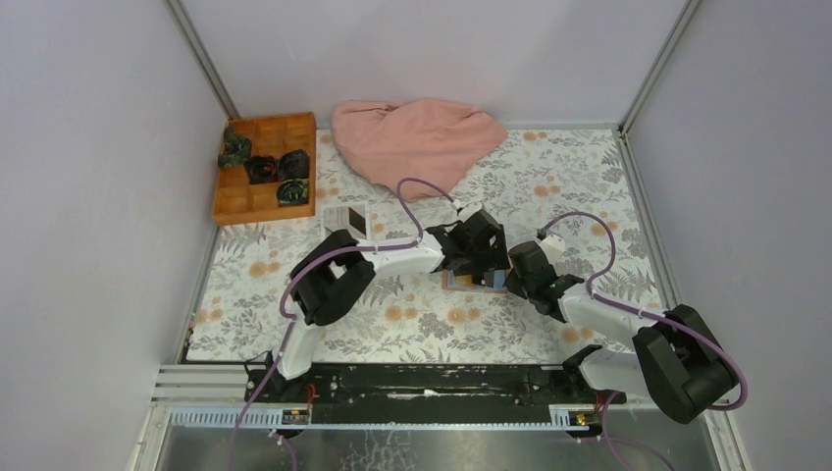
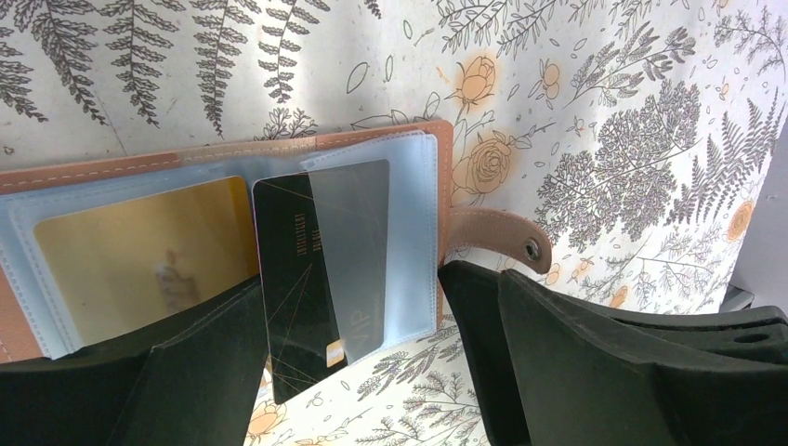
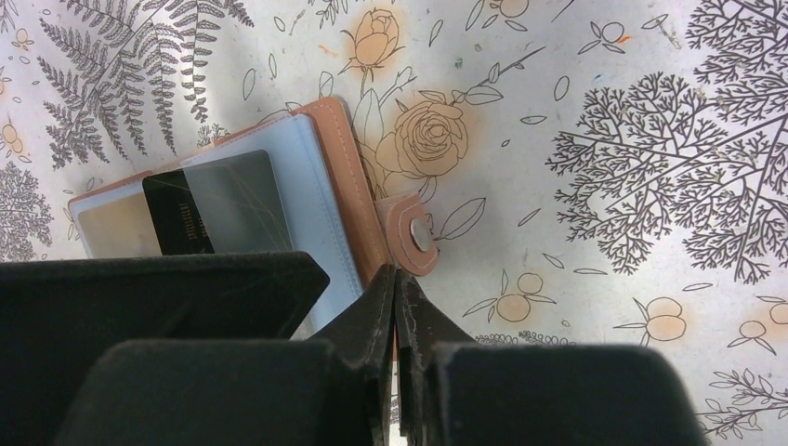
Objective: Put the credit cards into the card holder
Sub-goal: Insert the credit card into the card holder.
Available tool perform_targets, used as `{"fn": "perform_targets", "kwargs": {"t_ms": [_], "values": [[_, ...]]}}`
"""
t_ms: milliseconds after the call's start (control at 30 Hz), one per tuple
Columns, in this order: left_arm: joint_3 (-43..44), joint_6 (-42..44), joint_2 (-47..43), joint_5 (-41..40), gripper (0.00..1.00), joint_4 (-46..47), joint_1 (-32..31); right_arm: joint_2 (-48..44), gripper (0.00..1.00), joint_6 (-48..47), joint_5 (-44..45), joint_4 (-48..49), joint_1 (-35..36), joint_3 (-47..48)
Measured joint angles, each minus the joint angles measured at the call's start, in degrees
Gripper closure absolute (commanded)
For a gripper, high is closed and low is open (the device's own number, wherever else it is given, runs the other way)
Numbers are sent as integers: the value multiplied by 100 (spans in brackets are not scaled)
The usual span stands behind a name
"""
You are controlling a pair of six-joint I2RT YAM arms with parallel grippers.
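Two claws: my left claw (image 2: 353, 279) stands wide open around the black card (image 2: 311, 279) half-sleeved in the card holder (image 2: 444, 167); my right claw (image 3: 398, 283) clamps the holder's edge.

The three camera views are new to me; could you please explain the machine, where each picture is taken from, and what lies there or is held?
Two robot arms are bolted at the near edge of the floral table. The top view looks down from behind them; the others come from wrist cameras. On it lie a pink cloth, an orange wooden box and the open card holder. It holds a gold card; a black card sits partly in a clear sleeve. The left gripper stands open beside that card, holding nothing. The right gripper is shut at the holder's edge; whether it pinches the cover is unclear.
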Motion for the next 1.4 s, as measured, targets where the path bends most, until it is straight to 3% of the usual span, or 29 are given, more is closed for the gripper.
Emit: {"fn": "perform_targets", "kwargs": {"t_ms": [467, 1400], "values": [[-98, -503, 2, 26, 2, 160, 9, -210, 95, -26, -28, -219, 33, -17], [-588, -634, -258, -205, 0, 743, -68, -614, 96, -68, -28, -210, 35, -258]]}}
